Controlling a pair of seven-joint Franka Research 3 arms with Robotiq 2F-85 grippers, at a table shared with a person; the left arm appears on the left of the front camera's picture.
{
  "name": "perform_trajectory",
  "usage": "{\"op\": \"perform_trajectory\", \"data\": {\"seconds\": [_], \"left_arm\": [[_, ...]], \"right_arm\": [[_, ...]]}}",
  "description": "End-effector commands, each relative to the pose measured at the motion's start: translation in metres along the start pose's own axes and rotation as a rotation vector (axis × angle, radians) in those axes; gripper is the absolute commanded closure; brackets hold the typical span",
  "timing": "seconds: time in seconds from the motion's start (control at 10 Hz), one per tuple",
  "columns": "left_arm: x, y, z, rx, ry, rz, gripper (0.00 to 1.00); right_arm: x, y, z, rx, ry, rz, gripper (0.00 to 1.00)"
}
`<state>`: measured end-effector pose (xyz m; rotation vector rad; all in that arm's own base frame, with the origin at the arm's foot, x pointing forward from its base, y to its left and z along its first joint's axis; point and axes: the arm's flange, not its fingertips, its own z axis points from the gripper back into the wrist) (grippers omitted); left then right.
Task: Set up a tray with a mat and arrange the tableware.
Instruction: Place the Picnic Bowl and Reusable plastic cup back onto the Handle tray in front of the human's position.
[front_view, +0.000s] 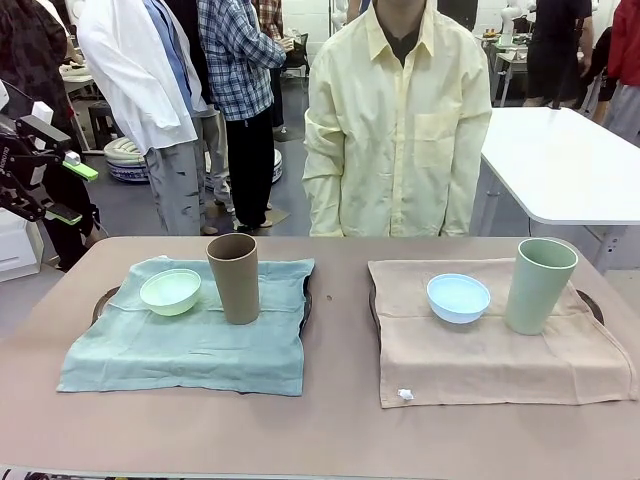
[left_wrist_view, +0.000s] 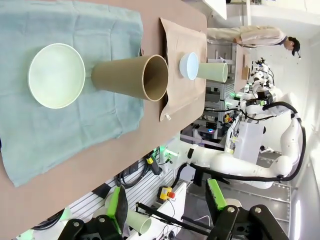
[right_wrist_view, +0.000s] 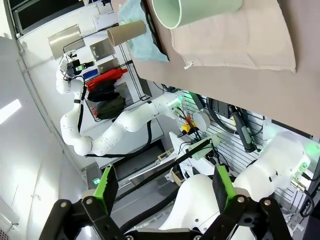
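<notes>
On the counter (front_view: 330, 430), the mint bowl (front_view: 170, 291) and brown tumbler (front_view: 234, 277) stand on the teal mat (front_view: 190, 345). The blue bowl (front_view: 458, 297) and sage tumbler (front_view: 540, 285) stand on the beige mat (front_view: 490, 350). The mats hide most of both trays. The left tool (left_wrist_view: 167, 207) and right tool (right_wrist_view: 165, 187) are released, holding nothing.

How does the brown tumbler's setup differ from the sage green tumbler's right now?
The brown tumbler stands on a teal mat; the sage green tumbler stands on a tan mat. The brown one has the mint green bowl on its left, while the sage one has the light blue bowl on its left. Both stand upright, open end up, each mat over a dark tray.
</notes>
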<state>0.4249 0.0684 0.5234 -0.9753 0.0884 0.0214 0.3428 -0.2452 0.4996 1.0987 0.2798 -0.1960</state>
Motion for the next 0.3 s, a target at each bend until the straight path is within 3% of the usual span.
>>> {"op": "perform_trajectory", "data": {"seconds": [0.0,0.2], "left_arm": [[-0.0003,0.0005,0.0024,0.016,0.003,0.002,0.17],[-0.0003,0.0005,0.0024,0.016,0.003,0.002,0.17]], "right_arm": [[-0.0014,-0.0011,0.0016,-0.017,-0.001,-0.001,0.00],[-0.0014,-0.0011,0.0016,-0.017,-0.001,-0.001,0.00]]}}
